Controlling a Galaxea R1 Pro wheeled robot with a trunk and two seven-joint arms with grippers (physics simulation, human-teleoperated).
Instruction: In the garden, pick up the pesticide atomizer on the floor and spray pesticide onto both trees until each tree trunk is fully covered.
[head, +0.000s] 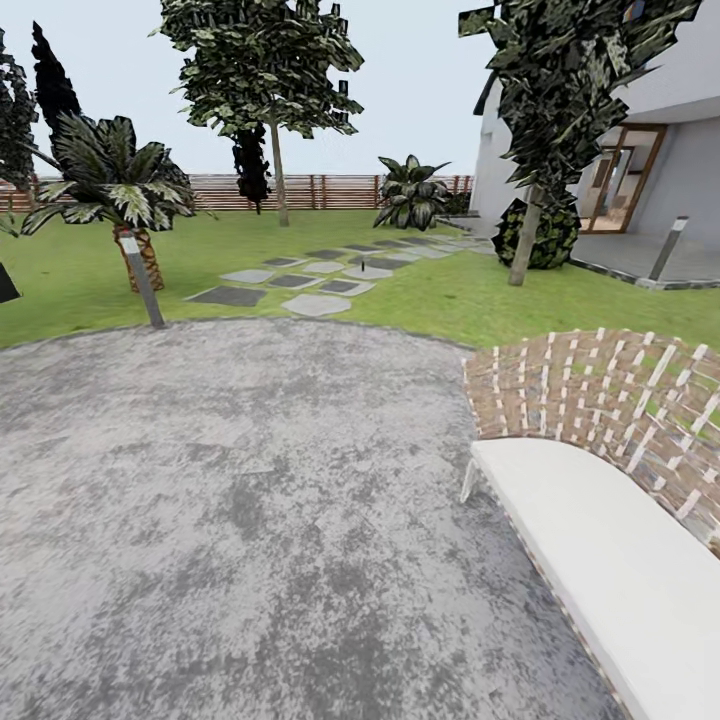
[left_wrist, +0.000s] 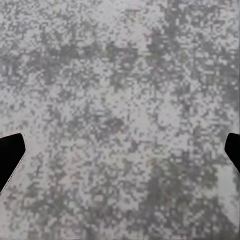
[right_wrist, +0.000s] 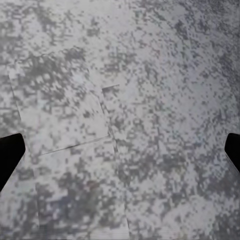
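Trees (head: 523, 235) are seen across the lawn (head: 420, 300); both hands, left (left_wrist: 120, 150) and right (right_wrist: 120, 150), are held released over mottled grey paving (head: 250, 500).

The white bench (head: 600, 560) is cut off by the picture's right and bottom edges. A tiny dark object (head: 361, 267) on the stepping stones (head: 318, 283) is too small to identify.
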